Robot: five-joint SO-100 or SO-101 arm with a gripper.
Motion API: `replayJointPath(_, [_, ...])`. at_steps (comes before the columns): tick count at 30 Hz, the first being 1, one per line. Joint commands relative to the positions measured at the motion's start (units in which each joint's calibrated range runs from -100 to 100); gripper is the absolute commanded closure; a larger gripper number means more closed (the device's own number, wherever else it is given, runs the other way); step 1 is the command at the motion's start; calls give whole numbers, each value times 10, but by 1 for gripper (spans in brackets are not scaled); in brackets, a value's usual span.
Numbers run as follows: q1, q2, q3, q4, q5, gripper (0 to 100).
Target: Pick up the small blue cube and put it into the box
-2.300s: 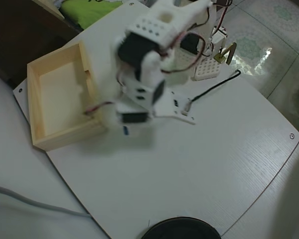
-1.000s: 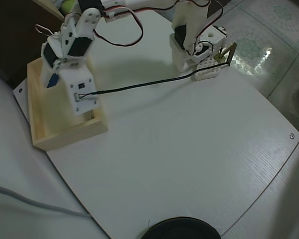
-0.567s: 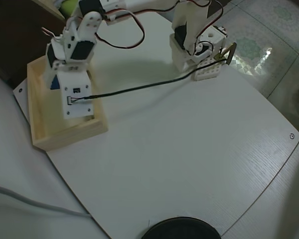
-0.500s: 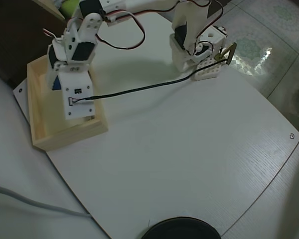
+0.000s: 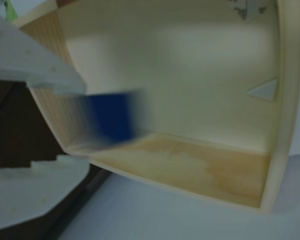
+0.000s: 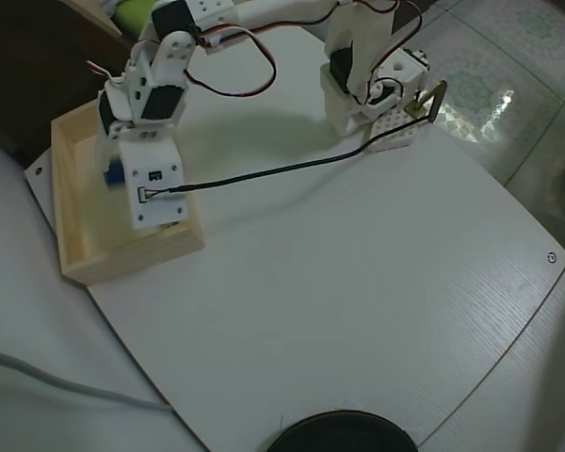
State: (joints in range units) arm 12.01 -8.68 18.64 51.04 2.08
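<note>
The small blue cube (image 5: 112, 120) is motion-blurred just past my fingertips, over the inside of the pale wooden box (image 5: 286, 100). My gripper (image 5: 85, 125) comes in from the left of the wrist view; its jaws stand apart and a gap shows between the cube and the lower finger (image 5: 65, 167). In the overhead view my gripper (image 6: 113, 184) hangs inside the box (image 6: 132, 256) at the table's left, with a bit of the blue cube (image 6: 116, 173) showing beside the white wrist. Whether the cube touches the box floor cannot be told.
The arm's base (image 6: 363, 89) stands at the back on a white perforated block (image 6: 400, 118). A black cable (image 6: 264, 174) runs from the wrist to the base. A dark round object (image 6: 344, 435) lies at the front edge. The box sits near the table's left edge.
</note>
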Motion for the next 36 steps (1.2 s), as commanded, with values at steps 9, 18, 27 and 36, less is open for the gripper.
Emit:
replayJointPath(9, [3, -14, -9, -2, -3, 81])
replayJointPath(18, [4, -16, -37, 35, -36, 81])
replayJointPath(27, [2, -16, -194, 181, -60, 95])
replayJointPath(36, [2, -16, -246, 292, -60, 99])
